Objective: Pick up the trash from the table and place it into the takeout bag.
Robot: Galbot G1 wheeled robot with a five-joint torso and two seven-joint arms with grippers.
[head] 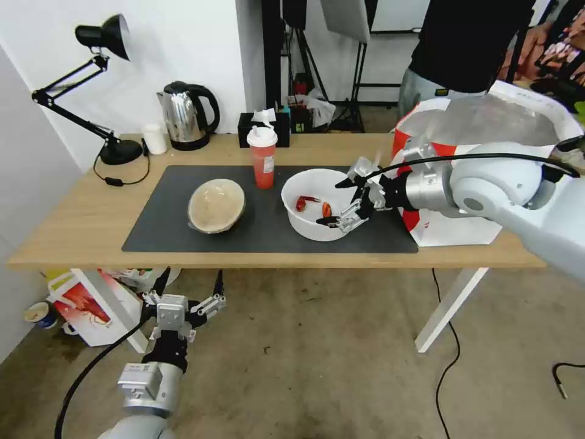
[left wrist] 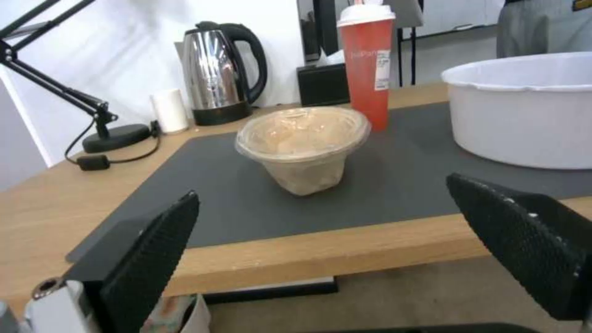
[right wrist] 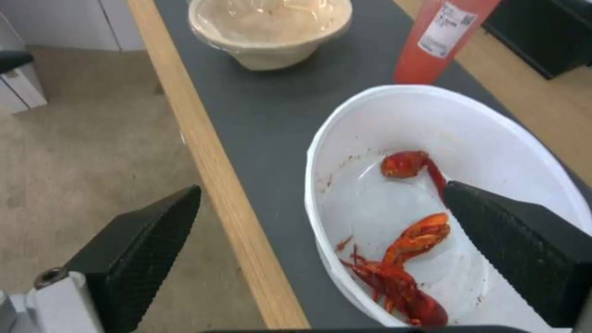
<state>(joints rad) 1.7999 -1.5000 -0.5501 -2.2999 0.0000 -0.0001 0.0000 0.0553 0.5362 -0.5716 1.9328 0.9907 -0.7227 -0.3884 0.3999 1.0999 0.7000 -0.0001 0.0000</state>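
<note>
- The left gripper (head: pixel 187 294) is held level in front of the tabletop (head: pixel 73 231), a little higher than its near edge, with its 2 fingers (left wrist: pixel 151 252) spread wide apart and holding nothing.
- From the left wrist view, those fingers frame the tabletop's near edge, and the beige bowl (left wrist: pixel 302 143) sits beyond them on the dark grey mat (left wrist: pixel 395 185).
- The right gripper (head: pixel 346 202) reaches in from the right at the white bowl (head: pixel 317 204), its 2 fingers (right wrist: pixel 524 249) wide open.
- In the right wrist view, 1 finger is over the inside of the white bowl (right wrist: pixel 493 134) near the red shellfish scraps (right wrist: pixel 401 268), and the other is outside the rim on the side of the tabletop's near edge; whether either finger touches the bowl cannot be told.
- The white bowl stands on the right part of the mat (head: pixel 268 231), holding a few red scraps (head: pixel 312 203).
- The beige bowl (head: pixel 216 205) stands on the mat to the left of the white bowl, upright, with a clear cover over its mouth.
- The red drink cup (head: pixel 262 157) with a white lid stands upright near the mat's far edge, between the 2 bowls and behind them.
- The takeout bag (head: pixel 487 122) stands open on the right end of the tabletop, just beside the mat, its silver lining showing, behind the right arm.
- Along the far edge sit a black tissue box (head: pixel 263 127), a steel kettle (head: pixel 186 116), a small white cup (head: pixel 155 139) and a black desk lamp (head: pixel 103 91).
</note>
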